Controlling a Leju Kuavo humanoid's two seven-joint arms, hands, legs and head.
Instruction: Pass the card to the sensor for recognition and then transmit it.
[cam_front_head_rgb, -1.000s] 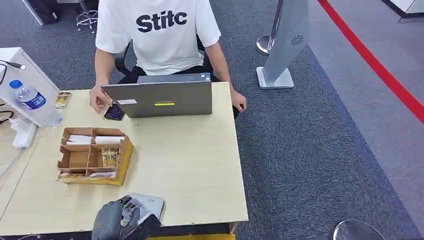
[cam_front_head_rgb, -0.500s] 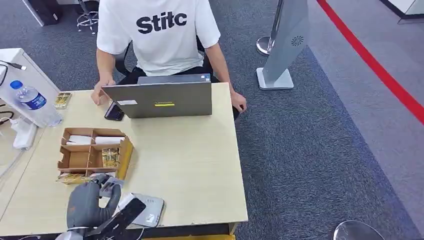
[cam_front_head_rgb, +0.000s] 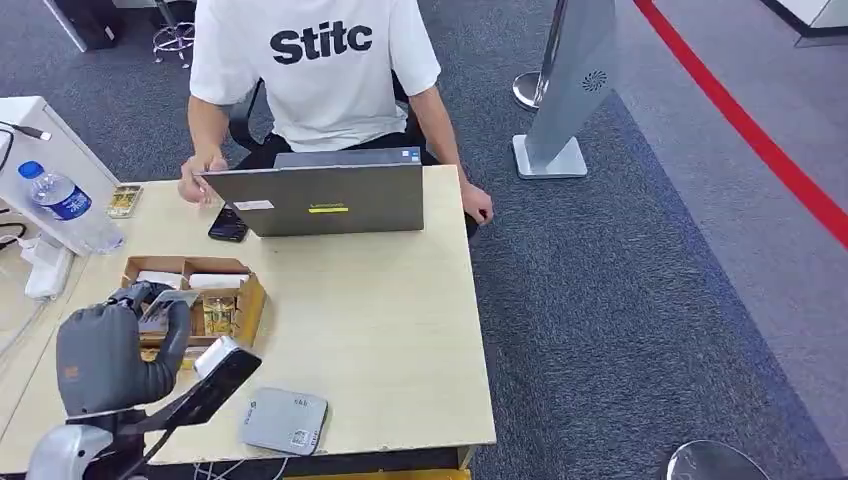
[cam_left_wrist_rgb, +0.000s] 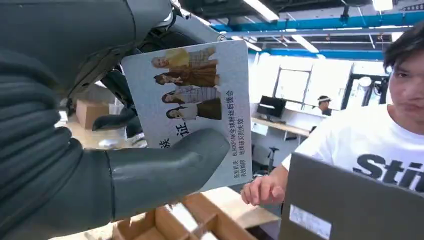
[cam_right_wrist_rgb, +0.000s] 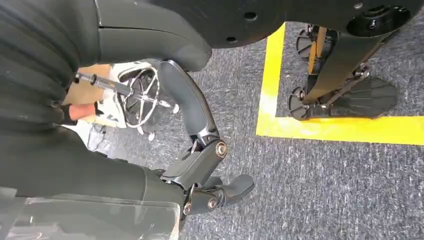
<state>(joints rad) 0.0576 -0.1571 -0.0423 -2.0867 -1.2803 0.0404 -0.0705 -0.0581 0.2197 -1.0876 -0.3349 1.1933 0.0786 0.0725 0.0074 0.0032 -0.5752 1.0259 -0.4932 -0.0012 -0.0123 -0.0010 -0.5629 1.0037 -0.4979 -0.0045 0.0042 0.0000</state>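
We see our left hand (cam_front_head_rgb: 125, 340) raised over the left part of the surface (cam_front_head_rgb: 380, 330), its fingers (cam_front_head_rgb: 135, 296) closed on the card (cam_front_head_rgb: 168, 300), which it pinches between the thumb and the darker fingers behind. In the left wrist view the card (cam_left_wrist_rgb: 195, 107) stands nearly upright in the grip, its printed face with small figures and lines of text turned toward the camera, and the thumb (cam_left_wrist_rgb: 170, 160) presses across its lower part. Just beyond and under the fingers sits the cardboard organiser (cam_front_head_rgb: 205, 300), with small packets in its compartments; the card is held above its near left corner, apart from it. The sensor (cam_front_head_rgb: 285, 420), a flat grey pad, lies on the surface to the right of the fingers and nearer to us, close to the near edge, well apart from the card. Farther off from the fingers a grey laptop (cam_front_head_rgb: 320, 198) stands open with its back to us, a phone (cam_front_head_rgb: 228, 225) beside it, and a person (cam_front_head_rgb: 315, 70) in a white shirt sits behind it with one hand by the phone. A water bottle (cam_front_head_rgb: 62, 200) stands far left of the fingers. Our right hand (cam_right_wrist_rgb: 200, 170) hangs over grey carpet (cam_right_wrist_rgb: 325, 190) near a yellow floor line (cam_right_wrist_rgb: 272, 80), its fingers (cam_right_wrist_rgb: 235, 187) loosely curled and holding nothing we can see; the hand is open.
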